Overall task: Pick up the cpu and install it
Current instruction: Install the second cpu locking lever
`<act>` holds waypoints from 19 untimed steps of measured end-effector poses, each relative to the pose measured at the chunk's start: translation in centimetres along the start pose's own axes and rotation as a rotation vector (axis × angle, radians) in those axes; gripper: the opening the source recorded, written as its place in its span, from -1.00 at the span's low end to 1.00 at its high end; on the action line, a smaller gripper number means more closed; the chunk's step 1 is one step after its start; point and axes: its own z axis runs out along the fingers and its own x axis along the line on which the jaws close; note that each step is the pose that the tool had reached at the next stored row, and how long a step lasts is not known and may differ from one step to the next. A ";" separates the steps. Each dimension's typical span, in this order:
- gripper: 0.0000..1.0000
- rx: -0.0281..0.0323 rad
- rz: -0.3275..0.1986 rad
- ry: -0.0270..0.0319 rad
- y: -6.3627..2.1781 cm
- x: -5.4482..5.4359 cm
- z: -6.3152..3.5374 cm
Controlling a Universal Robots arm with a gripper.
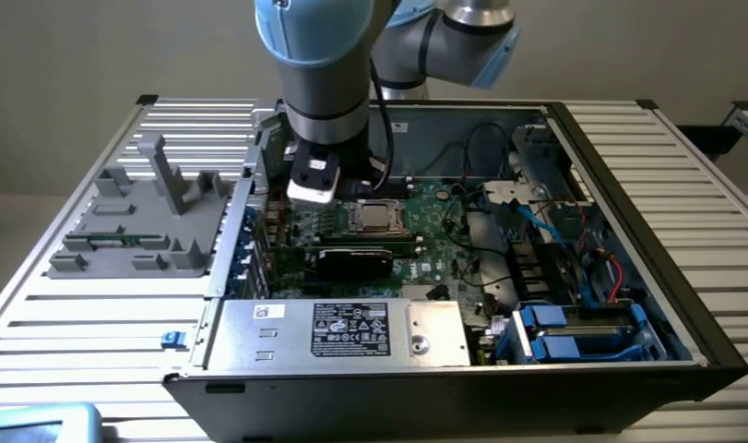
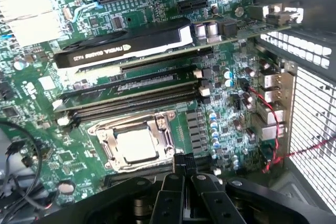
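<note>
The cpu (image 1: 374, 217) (image 2: 135, 145), a square chip with a shiny silver-grey top, lies flat inside the metal-framed socket (image 2: 107, 142) on the green motherboard (image 1: 442, 235). My gripper (image 1: 314, 192) (image 2: 184, 176) hangs above the board, just to the exterior view's left of the socket. Its black fingers (image 2: 173, 190) are pressed together with nothing between them. The fingertips hover near the socket's edge, apart from the cpu.
A black graphics card (image 1: 355, 261) (image 2: 126, 45) stands beside the socket, past dark memory slots (image 2: 131, 100). The open computer case (image 1: 645, 231) holds cables, a red wire (image 2: 273, 124), blue drive bays (image 1: 571, 337) and a power supply (image 1: 337, 332). A grey fixture (image 1: 140, 221) sits outside.
</note>
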 end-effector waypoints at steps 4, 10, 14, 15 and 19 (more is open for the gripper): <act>-0.77 -0.0095 0.000 0.0025 -0.57 0.5 -0.93; -0.77 -0.0413 -0.001 0.0098 -1.33 1.8 -1.82; -0.77 -0.0700 -0.002 0.0157 -1.74 2.4 -2.31; -0.77 -0.0824 -0.001 0.0177 -1.82 2.4 -2.34; -0.77 -0.1348 -0.002 0.0267 -2.26 2.4 -2.37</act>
